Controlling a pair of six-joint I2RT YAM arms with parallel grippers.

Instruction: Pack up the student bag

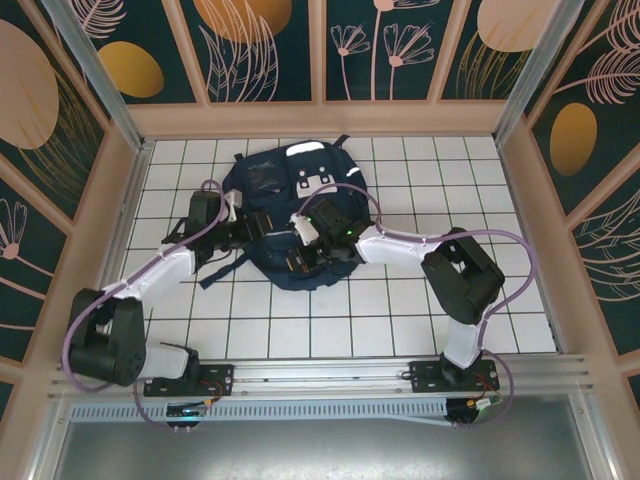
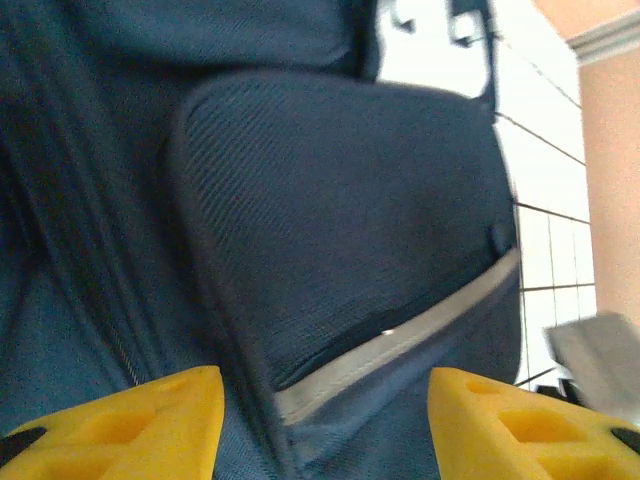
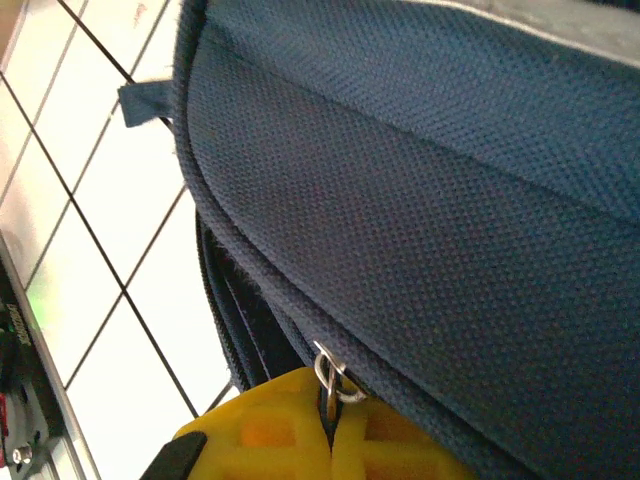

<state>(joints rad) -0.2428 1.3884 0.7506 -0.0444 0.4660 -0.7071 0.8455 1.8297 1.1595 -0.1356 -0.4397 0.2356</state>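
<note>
You had no text, brand, number or sign that could be read. The light patch on the bag showed only a blurred dark pattern. The faint marks on the metal rail in the right wrist view were too small and soft to make out.

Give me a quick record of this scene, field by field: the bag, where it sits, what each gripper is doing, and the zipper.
bag: student bag, navy, lying on the white tiled table
left arm: left gripper open, fingers apart facing the front pocket with its grey stripe
right arm: right gripper shut on the zipper pull
zipper: metal ring pinched between the yellow fingers at the bag's edge
contents: cannot tell
</note>
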